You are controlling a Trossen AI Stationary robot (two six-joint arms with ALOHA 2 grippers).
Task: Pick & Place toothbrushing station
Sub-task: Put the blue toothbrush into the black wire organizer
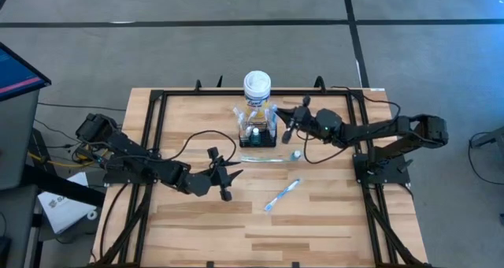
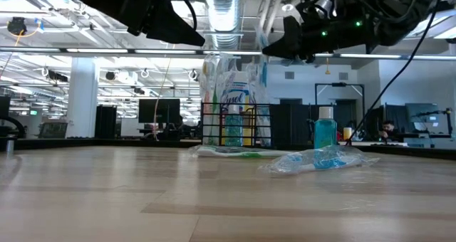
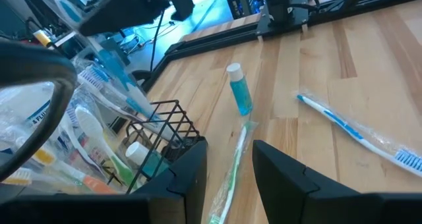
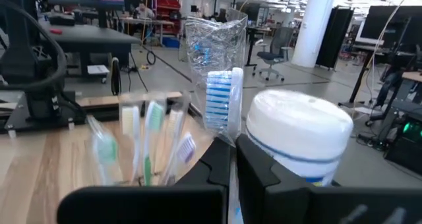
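Both my grippers hang over the table: the right gripper [image 1: 289,131] nearly clenched beside the caddy [image 1: 257,132], the left gripper [image 1: 223,175] released, grasping nothing.

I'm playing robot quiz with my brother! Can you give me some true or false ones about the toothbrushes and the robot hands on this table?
1. Some toothbrushes stand in the black wire caddy. True.
2. A blue toothbrush in clear wrap lies on the table, away from the caddy. True.
3. The white-lidded canister lies tipped over on its side. False: it stands upright, right behind the caddy.
4. Both little blue bottles are inside the caddy. False: one stands on the bare wood beside it.
5. The left hand holds a toothbrush. False: it hovers open and empty over the wood.
6. The right hand is close beside the caddy. True, and its fingers hold a wrapped toothbrush nearly shut.
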